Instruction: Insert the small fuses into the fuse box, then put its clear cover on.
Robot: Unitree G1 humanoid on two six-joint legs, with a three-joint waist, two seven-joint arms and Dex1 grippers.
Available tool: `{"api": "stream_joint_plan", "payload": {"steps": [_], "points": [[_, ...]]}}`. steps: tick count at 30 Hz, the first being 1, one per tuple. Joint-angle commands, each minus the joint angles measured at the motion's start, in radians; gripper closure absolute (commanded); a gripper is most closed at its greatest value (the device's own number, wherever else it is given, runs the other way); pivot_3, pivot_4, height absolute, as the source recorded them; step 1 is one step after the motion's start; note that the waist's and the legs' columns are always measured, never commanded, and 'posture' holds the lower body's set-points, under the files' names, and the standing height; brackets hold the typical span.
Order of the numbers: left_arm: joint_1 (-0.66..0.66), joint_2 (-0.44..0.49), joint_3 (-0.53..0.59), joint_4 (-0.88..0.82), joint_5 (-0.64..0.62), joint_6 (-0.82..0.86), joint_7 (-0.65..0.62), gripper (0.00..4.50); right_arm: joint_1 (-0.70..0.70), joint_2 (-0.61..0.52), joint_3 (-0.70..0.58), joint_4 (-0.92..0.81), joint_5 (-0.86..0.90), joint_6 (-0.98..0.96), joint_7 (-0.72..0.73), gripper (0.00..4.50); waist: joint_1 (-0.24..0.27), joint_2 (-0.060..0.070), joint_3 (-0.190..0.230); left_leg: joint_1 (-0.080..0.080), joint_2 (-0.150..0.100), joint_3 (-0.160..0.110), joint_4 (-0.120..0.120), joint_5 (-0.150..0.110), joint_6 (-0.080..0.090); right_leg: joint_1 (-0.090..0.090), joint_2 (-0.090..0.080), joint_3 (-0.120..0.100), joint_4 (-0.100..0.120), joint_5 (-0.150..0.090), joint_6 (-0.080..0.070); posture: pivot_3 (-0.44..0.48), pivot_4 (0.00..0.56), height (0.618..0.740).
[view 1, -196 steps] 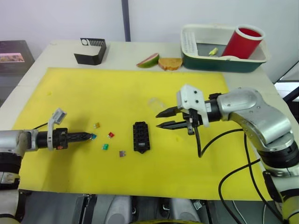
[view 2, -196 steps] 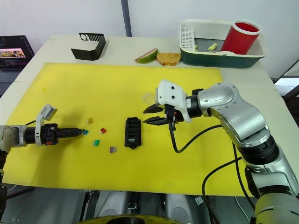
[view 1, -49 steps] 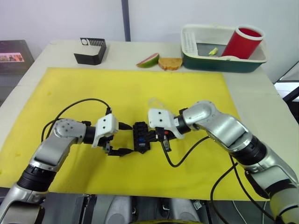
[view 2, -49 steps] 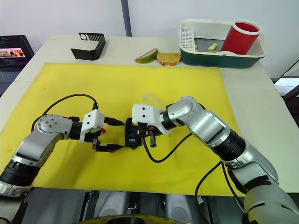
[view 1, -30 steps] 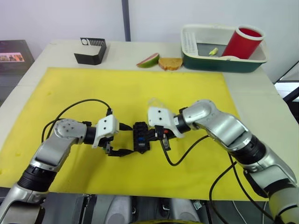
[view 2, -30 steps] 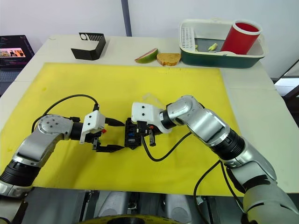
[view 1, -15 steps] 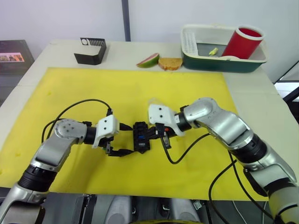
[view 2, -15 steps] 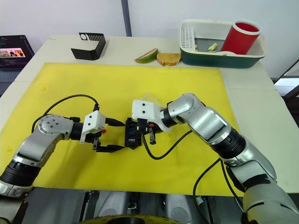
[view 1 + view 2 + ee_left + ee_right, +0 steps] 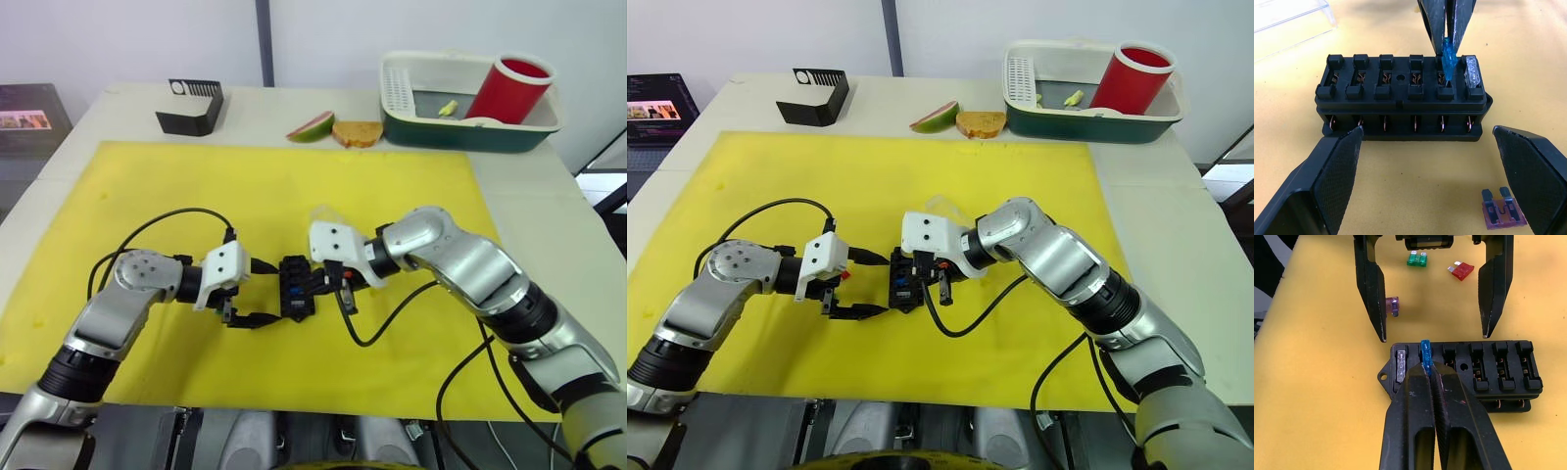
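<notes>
Blue fuse (image 9: 1425, 350) is pinched in my right gripper (image 9: 1431, 374), its blades entering the second slot of the fuse box (image 9: 1400, 100) mid-mat. A clear-grey fuse (image 9: 1471, 71) already sits in the end slot beside it. My left gripper (image 9: 1437, 166) is spread wide, one finger just off each end of the box, touching nothing. By my count four remain: purple (image 9: 1392, 305), green (image 9: 1417, 259) and red (image 9: 1462, 270) lie loose nearby; amber I can't find. The clear cover (image 9: 1288, 17) waits just behind the box.
</notes>
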Motion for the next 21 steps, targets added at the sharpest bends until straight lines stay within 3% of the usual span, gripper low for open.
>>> {"api": "stream_joint_plan", "payload": {"steps": [1, 21], "points": [[-0.005, 0.001, 0.010, -0.023, -0.003, -0.012, 0.005, 0.04, 0.003, 0.004, -0.005, -0.026, 0.003, -0.001, -0.001, 4.50, 0.000, 0.000, 0.000, 0.000, 0.000, 0.000, 0.000, 0.000, 0.000, 0.000, 0.000, 0.000, 0.000, 0.000, 0.000, 0.000, 0.150, 0.740], [-0.009, -0.004, 0.006, -0.028, -0.002, -0.006, 0.009, 0.04, 0.010, 0.009, 0.009, -0.006, -0.023, -0.019, -0.013, 4.50, 0.000, 0.000, 0.000, 0.000, 0.000, 0.000, 0.000, 0.000, 0.000, 0.000, 0.000, 0.000, 0.000, 0.000, 0.000, 0.000, 0.150, 0.740]]}}
